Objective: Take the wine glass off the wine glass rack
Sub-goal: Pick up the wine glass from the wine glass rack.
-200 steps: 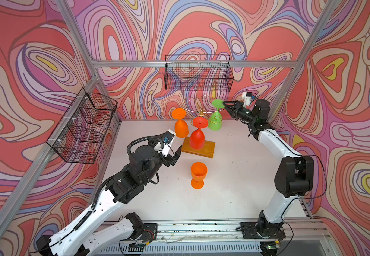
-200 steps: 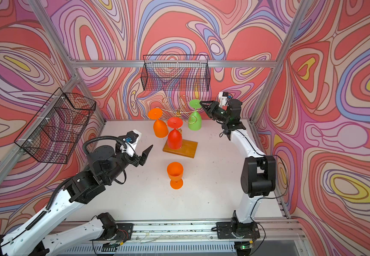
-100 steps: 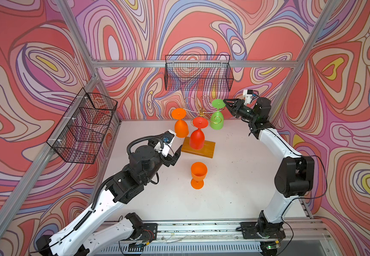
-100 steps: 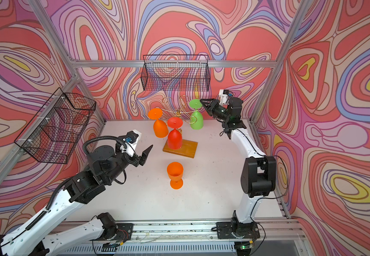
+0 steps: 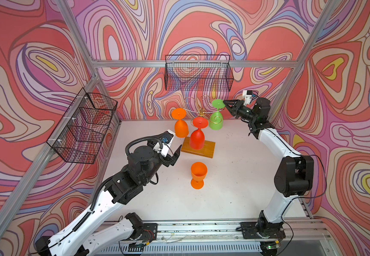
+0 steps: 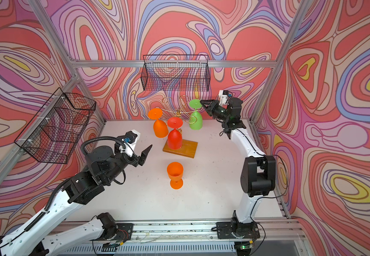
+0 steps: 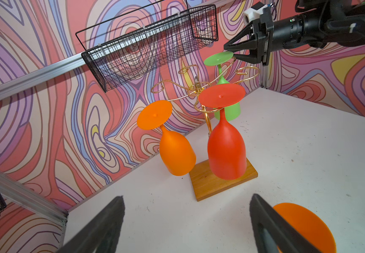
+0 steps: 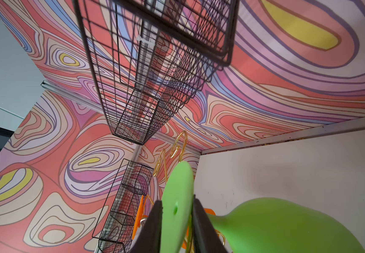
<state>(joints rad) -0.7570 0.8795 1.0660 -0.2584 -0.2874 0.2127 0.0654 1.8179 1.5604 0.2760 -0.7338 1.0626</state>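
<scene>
The wine glass rack (image 5: 198, 148), gold wire on a wooden base (image 7: 212, 181), stands at the back of the table. Three wine glasses hang upside down from it: orange (image 5: 181, 129), red (image 5: 197, 139) and green (image 5: 216, 120). My right gripper (image 5: 225, 104) reaches in from the right, closing on the edge of the green glass's round foot (image 8: 178, 192), one finger on each side. The green glass (image 6: 195, 121) still hangs on its wire arm. My left gripper (image 7: 187, 198) hovers open in front of the rack, holding nothing.
A fourth glass, orange (image 5: 198, 174), stands upright on the white table in front of the rack. A black wire basket (image 5: 198, 74) hangs on the back wall just above the rack, and another (image 5: 84, 128) on the left wall.
My right gripper's jaws have closed in on the green glass's foot. The left arm has not moved.
</scene>
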